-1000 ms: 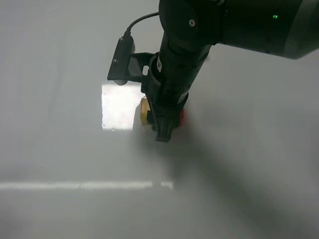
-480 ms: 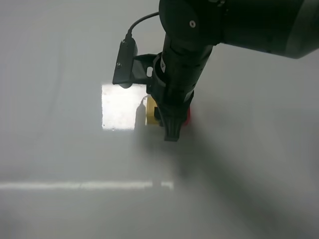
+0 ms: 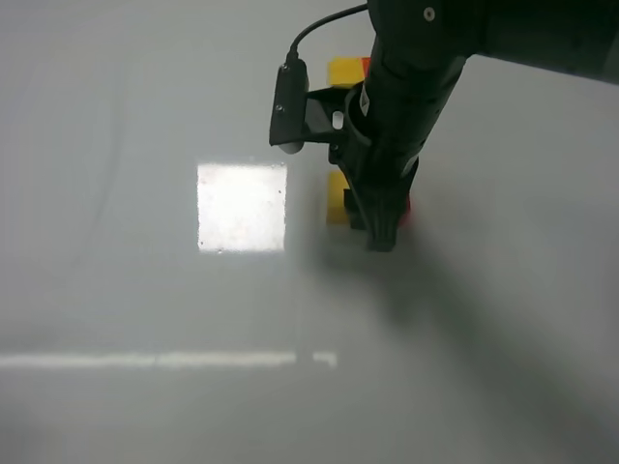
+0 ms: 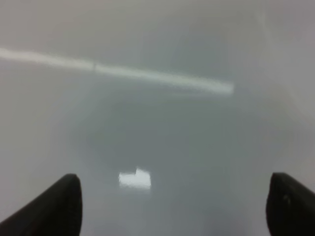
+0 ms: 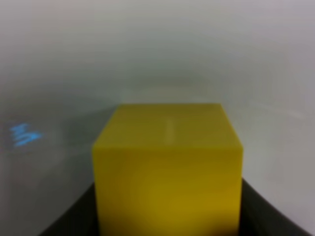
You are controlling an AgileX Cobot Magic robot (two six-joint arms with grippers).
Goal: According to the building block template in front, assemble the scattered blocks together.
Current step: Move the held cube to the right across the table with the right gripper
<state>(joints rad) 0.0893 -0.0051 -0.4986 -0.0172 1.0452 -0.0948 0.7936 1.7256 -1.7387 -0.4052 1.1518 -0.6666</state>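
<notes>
The right gripper [image 3: 382, 227] holds the yellow block [image 5: 167, 172] tight and has carried it away from the bright square [image 3: 242, 206], right beside the red block [image 3: 406, 205]. The yellow-red bar [image 3: 346, 72] now shows just behind them, so the match looks nearly made. The left gripper [image 4: 172, 206] hangs wide and empty.

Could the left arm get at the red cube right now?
Probably not easily: the right gripper and its arm stand over the red cube, covering most of it. The left gripper is open over bare table.
</notes>
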